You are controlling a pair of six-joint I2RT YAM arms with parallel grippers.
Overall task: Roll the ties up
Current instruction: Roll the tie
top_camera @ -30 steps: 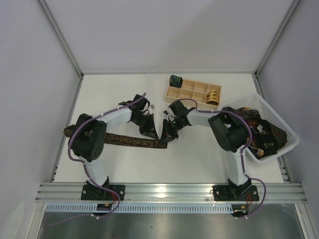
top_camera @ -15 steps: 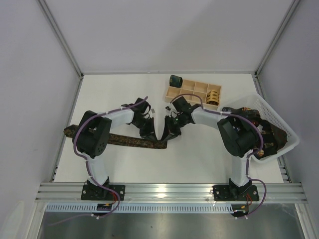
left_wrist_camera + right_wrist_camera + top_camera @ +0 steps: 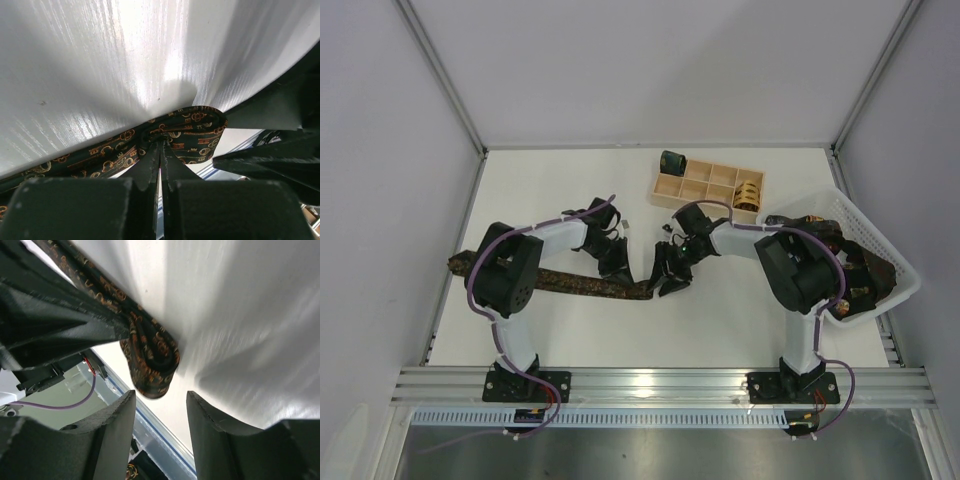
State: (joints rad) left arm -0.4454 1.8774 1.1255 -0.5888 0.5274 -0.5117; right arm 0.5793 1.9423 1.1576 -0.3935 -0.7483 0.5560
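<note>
left claw tight on the folded, gold-printed dark tie; right claw spread just off its rounded end

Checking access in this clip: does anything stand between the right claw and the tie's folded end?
Nothing visible does. The right claw stands open with the folded end of the dark, gold-patterned fabric tie right ahead of its gap. The left claw pinches the tie just beside that end, alongside rather than across the path.

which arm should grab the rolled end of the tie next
Right, probably: the right gripper is open with the tie coiled just off its fingertips, while the left gripper is shut on it.
</note>
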